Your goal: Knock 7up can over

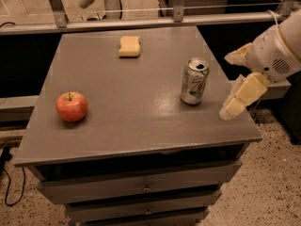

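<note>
We see the tool (227,85) at the counter's (136,102) right edge, its two cream fingers (241,98) spread wide, holding and touching nothing. Just left of it stands the silver-white aluminium 7up can (194,81), upright, its green lettering and red spot too blurred to read. The red apple (71,106) sits far left of the tool. The arm is cut off at the frame's right.

Green 7 on the 7up can (194,81); gripper (227,85) near it

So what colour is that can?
The 7up can is silver-white with green lettering, seen in camera view; the gripper hovers to its right.
</note>
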